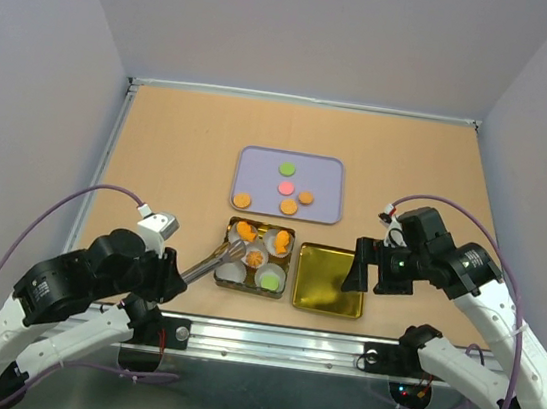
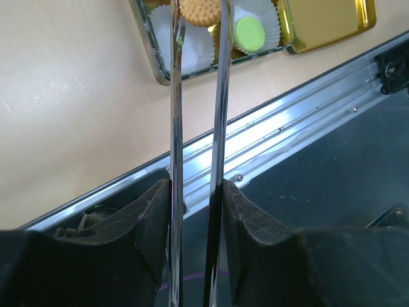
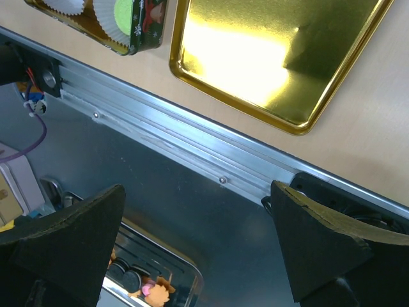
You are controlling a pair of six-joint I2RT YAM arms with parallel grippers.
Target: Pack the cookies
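Where the metal rail edges the table (image 1: pixel 180 152) nearest the arm bases, the left gripper (image 2: pixel 197 192) has its jaws pressed narrow on the handle end of a pair of steel tongs (image 2: pixel 218 128). The blades run forward to a rectangular tin (image 2: pixel 152 57). A tan-orange cookie (image 2: pixel 199 11) sits between the blades close to their tips; whether it is lifted or resting cannot be told. Just right of it, a green cookie (image 2: pixel 249 33) lies in a white paper cup (image 2: pixel 267 19) in the tin's near right compartment. More orange ones fill the cups farther back.

The right gripper (image 3: pixel 197 192) hangs over the rail with its jaws spread wide and nothing between them. Its wrist view looks onto the near edge of a gold lid (image 1: pixel 329 282), which lies flat just right of the tin.

Beyond both, near the middle of the table, a lilac tray (image 1: pixel 323 176) carries five loose cookies (image 1: pixel 288 207): three orange, one pink and one green.
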